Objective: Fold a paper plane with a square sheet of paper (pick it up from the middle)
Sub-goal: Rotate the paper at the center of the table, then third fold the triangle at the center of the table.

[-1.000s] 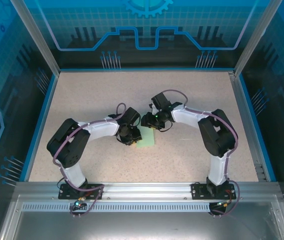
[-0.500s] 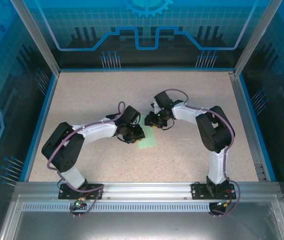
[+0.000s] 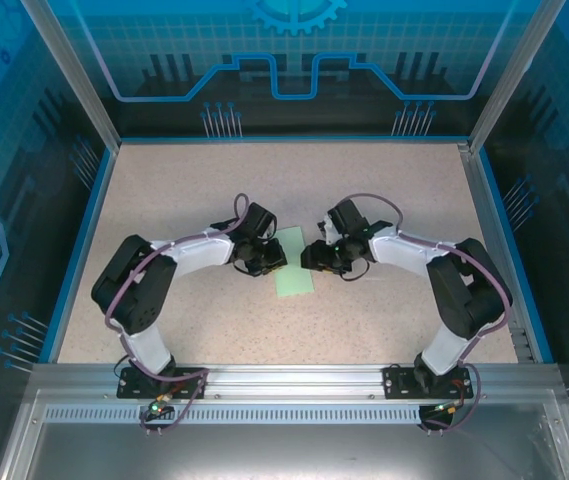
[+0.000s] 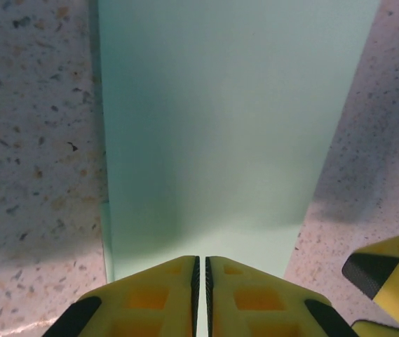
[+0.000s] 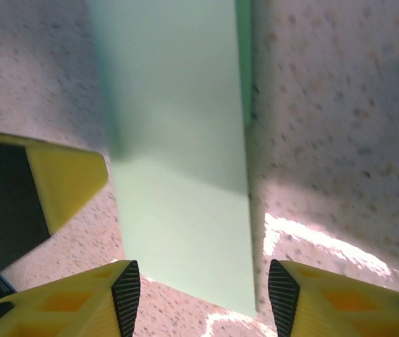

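The sheet of paper (image 3: 295, 266) lies flat on the speckled table as a narrow pale-green rectangle, folded in half with a second layer showing along one long edge. My left gripper (image 3: 273, 261) sits at its left edge, shut, its yellow fingertips (image 4: 167, 295) low over the paper (image 4: 220, 119). My right gripper (image 3: 311, 258) is at the paper's right edge and open. In the right wrist view the paper (image 5: 178, 140) runs out from between my right gripper's (image 5: 204, 281) spread fingers. No paper plane shape is visible.
The speckled table (image 3: 384, 190) is walled by a blue rim and transparent panels. The two grippers face each other closely across the paper: a right finger (image 4: 388, 270) shows in the left wrist view, a left finger (image 5: 62, 182) in the right wrist view.
The right gripper has moved right and toward the near edge, off the top of the paper. The left gripper shifted slightly up. More of the paper's length now shows.
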`<state>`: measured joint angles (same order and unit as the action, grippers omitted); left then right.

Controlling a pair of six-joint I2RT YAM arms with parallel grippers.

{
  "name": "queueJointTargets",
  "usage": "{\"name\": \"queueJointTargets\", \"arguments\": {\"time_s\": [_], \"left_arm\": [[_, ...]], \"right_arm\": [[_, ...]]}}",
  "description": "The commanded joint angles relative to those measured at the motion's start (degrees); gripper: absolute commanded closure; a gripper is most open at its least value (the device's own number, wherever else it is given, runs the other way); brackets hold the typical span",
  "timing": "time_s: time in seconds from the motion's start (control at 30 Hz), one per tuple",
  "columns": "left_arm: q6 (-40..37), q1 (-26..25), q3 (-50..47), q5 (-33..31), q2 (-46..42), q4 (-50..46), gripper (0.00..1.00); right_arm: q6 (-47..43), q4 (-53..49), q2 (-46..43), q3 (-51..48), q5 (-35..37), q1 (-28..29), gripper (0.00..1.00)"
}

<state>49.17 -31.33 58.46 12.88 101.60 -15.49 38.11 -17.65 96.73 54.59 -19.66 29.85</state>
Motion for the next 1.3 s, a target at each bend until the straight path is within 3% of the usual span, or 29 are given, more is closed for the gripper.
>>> {"name": "queueJointTargets", "arguments": {"time_s": [0.0,0.87,1.27], "left_arm": [[-1.39,0.31,1.77,1.53,2.4,-0.48,0.87],[-0.01,0.31,1.31,0.83,6.5,-5.15,0.87],[-0.18,0.31,1.22,0.74,6.36,-5.46,0.87]], "right_arm": [[1.75,1.88,-0.84,-2.72,-2.15,-0.41,0.45],[6.19,4.11,3.07,-5.33,-8.45,2.31,0.49],[9.66,5.97,-0.56,-6.89,-9.7,2.59,0.65]]}}
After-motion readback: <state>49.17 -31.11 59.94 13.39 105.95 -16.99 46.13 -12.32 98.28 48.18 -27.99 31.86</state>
